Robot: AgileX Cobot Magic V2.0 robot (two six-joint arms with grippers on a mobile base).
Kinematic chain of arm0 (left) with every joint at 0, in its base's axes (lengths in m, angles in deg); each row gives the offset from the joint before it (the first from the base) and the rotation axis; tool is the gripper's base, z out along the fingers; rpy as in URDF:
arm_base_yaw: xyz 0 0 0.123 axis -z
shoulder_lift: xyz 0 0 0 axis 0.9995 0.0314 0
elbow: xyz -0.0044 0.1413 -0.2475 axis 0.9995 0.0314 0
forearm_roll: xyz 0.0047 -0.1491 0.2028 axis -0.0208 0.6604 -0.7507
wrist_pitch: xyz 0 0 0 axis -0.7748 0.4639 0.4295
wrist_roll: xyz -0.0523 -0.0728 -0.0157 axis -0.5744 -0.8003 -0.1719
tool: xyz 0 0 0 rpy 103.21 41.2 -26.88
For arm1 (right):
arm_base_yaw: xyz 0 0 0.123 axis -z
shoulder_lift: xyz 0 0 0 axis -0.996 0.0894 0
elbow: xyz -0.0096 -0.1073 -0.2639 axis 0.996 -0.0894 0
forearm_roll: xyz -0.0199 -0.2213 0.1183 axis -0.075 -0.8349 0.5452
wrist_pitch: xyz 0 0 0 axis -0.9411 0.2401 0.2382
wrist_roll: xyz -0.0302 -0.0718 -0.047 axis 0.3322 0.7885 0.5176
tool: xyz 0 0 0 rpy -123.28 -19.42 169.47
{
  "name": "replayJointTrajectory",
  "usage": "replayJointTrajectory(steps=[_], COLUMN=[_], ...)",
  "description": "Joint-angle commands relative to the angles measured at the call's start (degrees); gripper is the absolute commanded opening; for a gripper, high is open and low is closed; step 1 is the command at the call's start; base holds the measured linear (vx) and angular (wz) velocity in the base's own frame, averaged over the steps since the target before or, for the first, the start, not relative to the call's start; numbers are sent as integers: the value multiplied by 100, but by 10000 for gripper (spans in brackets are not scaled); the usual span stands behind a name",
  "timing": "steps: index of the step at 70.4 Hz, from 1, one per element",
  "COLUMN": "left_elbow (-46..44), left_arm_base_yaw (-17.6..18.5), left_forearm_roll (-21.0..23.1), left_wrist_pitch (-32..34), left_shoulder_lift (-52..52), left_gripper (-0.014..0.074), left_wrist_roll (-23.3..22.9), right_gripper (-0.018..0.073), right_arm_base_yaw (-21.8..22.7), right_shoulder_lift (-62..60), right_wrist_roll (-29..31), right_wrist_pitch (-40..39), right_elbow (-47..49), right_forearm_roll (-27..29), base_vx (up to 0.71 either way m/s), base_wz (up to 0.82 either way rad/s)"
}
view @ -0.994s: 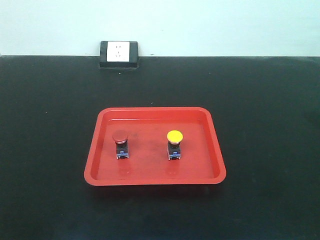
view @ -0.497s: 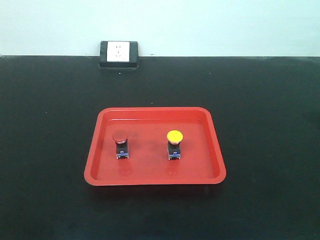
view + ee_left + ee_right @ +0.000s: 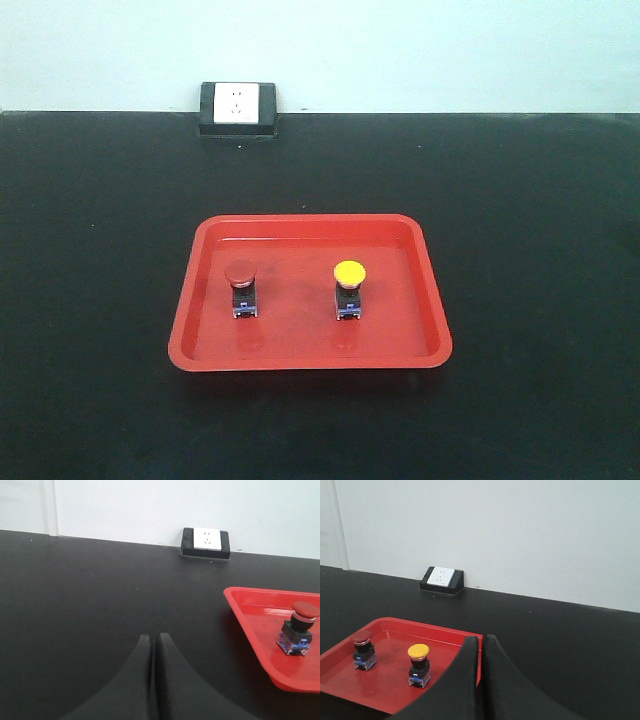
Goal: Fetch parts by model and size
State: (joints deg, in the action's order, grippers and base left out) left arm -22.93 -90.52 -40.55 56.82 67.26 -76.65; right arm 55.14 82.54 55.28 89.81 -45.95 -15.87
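left gripper (image 3: 152, 642): jaws closed, the two dark fingers meeting along a thin seam, holding nothing. it hangs over bare black table (image 3: 90, 610), left of the tray. ahead of these jaws and to their right lies the near corner of the red tray (image 3: 255, 630); further right and forward stands the red-capped switch (image 3: 299, 630), upright on the tray floor, dark base and blue terminals visible below the cap. well ahead of the jaws, slightly right, a black-framed wall socket (image 3: 206, 542) sits where the table meets the pale wall.

front view: the tray (image 3: 310, 225) rests flat on the table (image 3: 90, 250), with the red-capped switch (image 3: 241, 288) in its left half and the yellow-capped switch (image 3: 349, 288) in its right half. both stand upright, apart from each other and clear of the tray walls. the socket (image 3: 238, 108) stands beyond the tray at the table's back edge. neither arm appears in this view.

right gripper (image 3: 481, 645): jaws closed, fingers pressed together, nothing between them. the tray (image 3: 420, 626) lies ahead and to the left of these jaws, its right rim passing just behind the fingertips in the picture. the yellow-capped switch (image 3: 419, 664) is the nearer one, left of the jaws; the red-capped switch (image 3: 363, 650) stands further left. the socket (image 3: 442, 580) is well ahead and left.
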Motion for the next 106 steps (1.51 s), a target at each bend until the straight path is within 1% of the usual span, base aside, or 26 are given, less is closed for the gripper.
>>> replayJointTrajectory(steps=[1, 6, 8, 12, 14, 16, 19, 25, 29, 33, 58, 61, 106], left_elbow=[-32, -32, -32, -32, -32, -32, -32, -32, -32, -32, -32, -32, -32], left_arm_base_yaw=[-8, -8, -8, -8, -8, -8, -8, -8, -8, -8, -8, -8, -8], left_forearm_roll=[45, 45, 45, 45, 45, 45, 45, 45, 45, 45, 45, 45, 45], left_wrist_pitch=[458, 458, 458, 458, 458, 458, 458, 458, 458, 458, 458, 458, 453], left_shoulder_lift=[-41, -41, -41, -41, -41, -41, -41, -41, -41, -41, -41, -41, -41], left_gripper=[-6, -6, -6, -6, -6, -6, -6, -6, -6, -6, -6, -6, -6], left_wrist_roll=[-32, -32, -32, -32, -32, -32, -32, -32, -32, -32, -32, -32, -32], right_gripper=[-2, -2, -2, -2, -2, -2, -2, -2, -2, -2, -2, -2, -2], right_arm_base_yaw=[423, 799, 1027, 1364, 1619, 1771, 2126, 2665, 2913, 3051, 3036, 3036, 3036], right_shoulder_lift=[249, 359, 395, 413, 413, 413, 407, 375, 328, 247, -752, -870, -852], right_wrist_roll=[658, 1272, 1577, 1947, 2065, 2122, 2193, 2186, 2186, 2186, 2186, 2186, 2186], right_wrist_pitch=[-456, -467, -503, -610, -691, -747, -891, -1166, -1333, -1475, -2278, -2086, -2122], right_elbow=[142, 118, 81, -16, -86, -162, -282, -570, -769, -980, -2270, -2250, -2250], right_forearm_roll=[567, 1147, 1440, 1803, 2018, 2124, 2320, 2529, 2601, 2613, 2624, 2635, 2624], base_vx=[0, 0, 0, 0, 0, 0, 0, 0, 0, 0, 0, 0, 0], base_wz=[0, 0, 0, 0, 0, 0, 0, 0, 0, 0, 0, 0, 0])
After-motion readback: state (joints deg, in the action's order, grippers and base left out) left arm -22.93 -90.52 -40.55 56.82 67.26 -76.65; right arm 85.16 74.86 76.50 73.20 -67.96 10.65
